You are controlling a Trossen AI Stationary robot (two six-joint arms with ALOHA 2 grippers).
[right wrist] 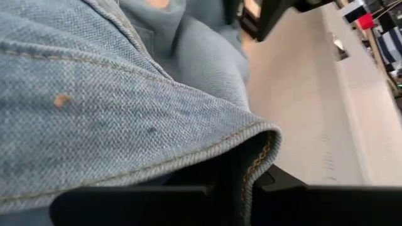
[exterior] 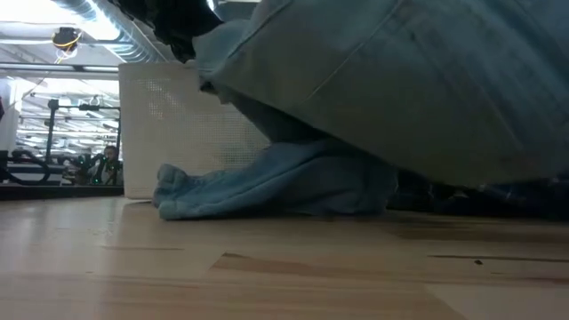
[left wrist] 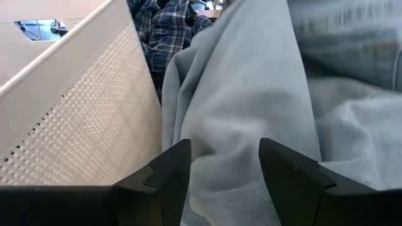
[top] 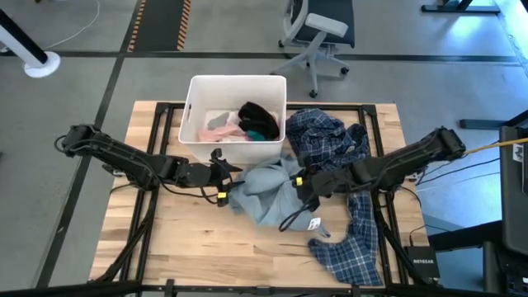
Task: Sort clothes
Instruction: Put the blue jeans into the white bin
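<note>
Your right gripper [top: 301,183] has its fingers pinched on the grey-blue top [top: 266,188], which hangs with only its lower part on the tabletop [top: 206,239] beside the bin [top: 191,115]. Left fingers [left wrist: 173,172] are partly open at its edge; close them before lifting.

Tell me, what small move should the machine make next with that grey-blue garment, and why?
Probably lift a little. The right pincer is shut on the hem of the soft grey-blue fabric top, which hangs with only its lower part on the wooden table against the white rectangular plastic bin. The left pincer stands open at its other edge. Raising it should free the garment from the blue-white plaid shirt.
</note>
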